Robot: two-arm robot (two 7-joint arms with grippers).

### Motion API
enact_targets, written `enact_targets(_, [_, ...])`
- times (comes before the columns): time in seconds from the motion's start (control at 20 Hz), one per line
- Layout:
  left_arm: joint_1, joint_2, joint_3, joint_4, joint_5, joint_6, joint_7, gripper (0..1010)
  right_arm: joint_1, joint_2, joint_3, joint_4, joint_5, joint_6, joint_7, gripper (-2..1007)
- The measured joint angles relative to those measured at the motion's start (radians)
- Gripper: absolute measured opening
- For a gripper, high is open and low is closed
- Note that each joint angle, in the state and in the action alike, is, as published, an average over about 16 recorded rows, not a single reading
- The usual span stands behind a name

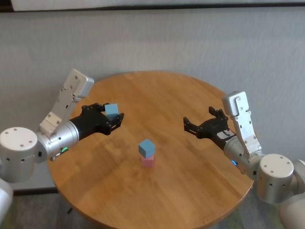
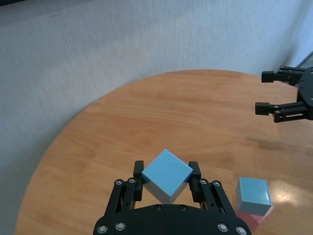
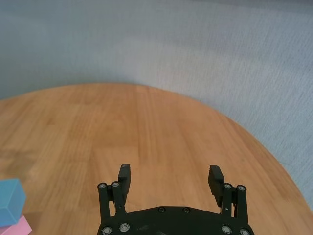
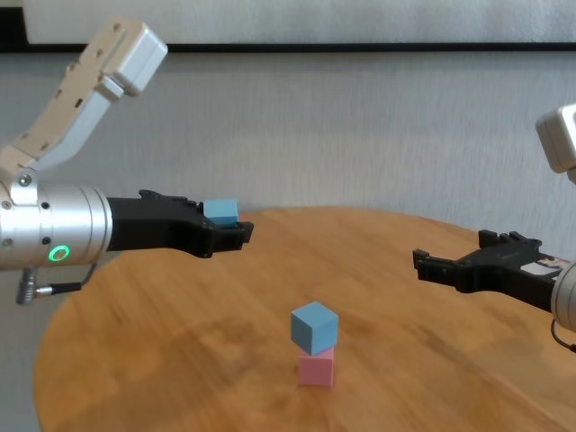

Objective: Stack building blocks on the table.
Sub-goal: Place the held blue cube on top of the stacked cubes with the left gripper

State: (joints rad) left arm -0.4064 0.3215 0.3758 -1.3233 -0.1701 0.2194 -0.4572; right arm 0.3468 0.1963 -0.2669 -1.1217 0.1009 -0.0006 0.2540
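On the round wooden table [image 1: 181, 95] a light blue block [image 1: 147, 148] sits on a pink block [image 1: 148, 161], a two-high stack near the middle; the stack also shows in the chest view [image 4: 314, 327]. My left gripper [image 1: 114, 116] hovers above the table's left side, shut on a second light blue block [image 1: 111, 111], seen turned cornerwise between the fingers [image 2: 167, 172]. My right gripper [image 1: 187, 124] hangs over the table's right side, open and empty [image 3: 169, 176], well apart from the stack.
A grey wall [image 1: 190, 43] runs behind the table. Bare wood lies between the two grippers and around the stack. The table's rim [image 1: 143, 225] curves close at the front.
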Motion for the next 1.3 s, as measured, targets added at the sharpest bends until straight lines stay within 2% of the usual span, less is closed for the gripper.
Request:
enact_targets(0.7, [-0.012,-0.016,0.081,-0.009,0.016,0.035,0.016,564,0.0,0.0,0.0,0.0,0.0,0.0,0.0,1005])
enact_targets(1.3, [-0.026,-0.03,0.115,0.018,0.029,0.047,0.016,564,0.0,0.0,0.0,0.0,0.0,0.0,0.0,1005])
